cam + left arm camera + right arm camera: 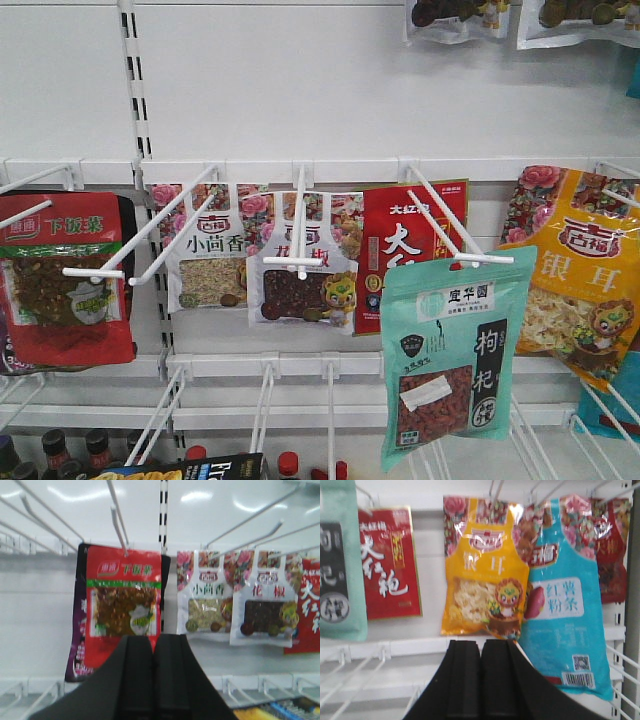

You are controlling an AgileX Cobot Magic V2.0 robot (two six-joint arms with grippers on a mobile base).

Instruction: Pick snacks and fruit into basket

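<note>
Straight ahead, a white shelf wall [300, 80] fills the view, with a rail of long white pegs [300, 215] jutting out from it and the snacks hanging off them. At the rail's right end hangs a yellow white-fungus pouch [575, 290], and the right wrist camera shows a blue noodle pouch [565, 615] just beside it, their edges overlapping. A teal goji pouch [455, 365] dangles from the front tip of its peg, closer to me than the rest. At the left end is a red pickle pouch [65, 285] with a dark pack behind it. Between these, along the middle, hang a red-and-gold pack [405, 260], a peppercorn pouch [300, 285] and a fennel pouch [208, 265].

The left hand [153, 680] points at the red pickle pouch, its fingers pressed together and holding nothing. The right hand [481, 680] sits below the yellow pouch, likewise closed and empty. Small bottles [55, 450] stand along the shelf's bottom-left edge.
</note>
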